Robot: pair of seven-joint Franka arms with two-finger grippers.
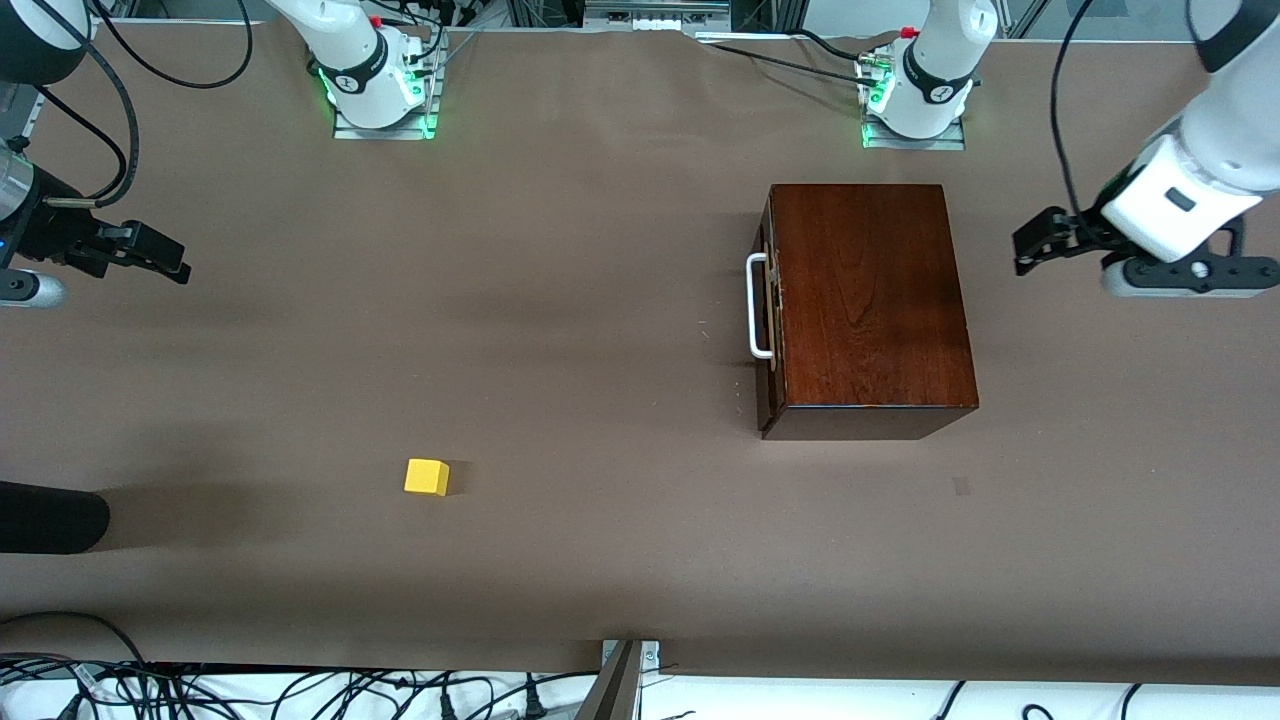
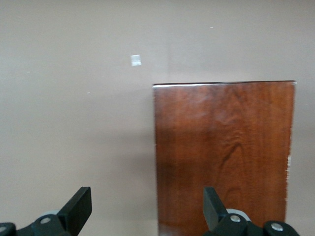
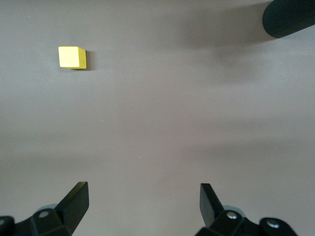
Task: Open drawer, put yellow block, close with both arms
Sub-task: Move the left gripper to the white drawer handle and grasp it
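Note:
The dark mahogany box (image 1: 868,300) stands toward the left arm's end of the table. Its drawer (image 1: 769,345) is pushed in, with the white bar handle (image 1: 757,305) facing the right arm's end. The yellow block (image 1: 427,477) lies alone on the brown table, nearer to the front camera and toward the right arm's end. My left gripper (image 1: 1035,245) hangs open and empty over the table beside the box's back; its wrist view shows the box top (image 2: 224,157) between and past its fingers (image 2: 78,206). My right gripper (image 1: 160,255) hovers open and empty over the table at its own end; the block (image 3: 72,57) shows far ahead of it.
A black cylinder (image 1: 50,517) pokes in over the table's edge at the right arm's end, also in the right wrist view (image 3: 290,17). A small pale mark (image 1: 961,486) lies near the box. A metal bracket (image 1: 625,680) sits at the table's near edge.

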